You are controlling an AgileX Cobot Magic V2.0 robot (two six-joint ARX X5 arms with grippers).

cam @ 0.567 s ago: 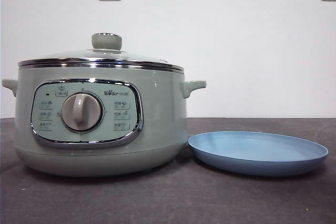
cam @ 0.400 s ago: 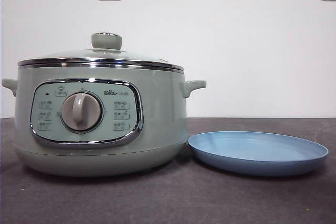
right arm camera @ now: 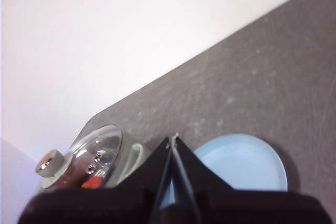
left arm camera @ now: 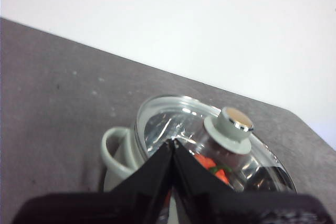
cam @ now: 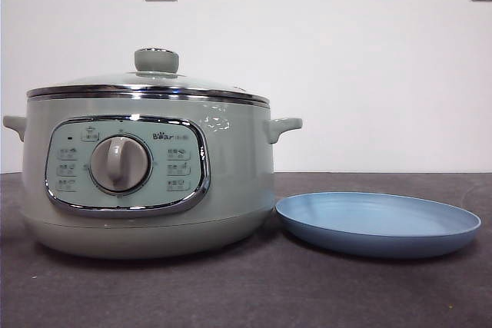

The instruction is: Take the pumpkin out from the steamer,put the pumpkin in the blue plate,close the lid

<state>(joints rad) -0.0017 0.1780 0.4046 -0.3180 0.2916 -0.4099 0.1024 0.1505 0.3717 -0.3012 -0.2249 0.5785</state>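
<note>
Nothing begun — lid [cam: 150, 86] sits on the steamer [cam: 146, 182]; both claws clenched, empty. You lift the lid's knob [left arm camera: 230, 129] first.

Left gripper [left arm camera: 172, 141]: raised, fingers [left arm camera: 155, 169] pressed together tip to tip, holding nothing. Right gripper [right arm camera: 174, 138]: raised too, fingers [right arm camera: 189, 169] likewise closed to a point, empty. Neither arm visible in the front view.

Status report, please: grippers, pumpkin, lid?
Left gripper and right gripper shut, empty, above table. Pumpkin inside steamer. Lid on. Blue plate empty.
</note>
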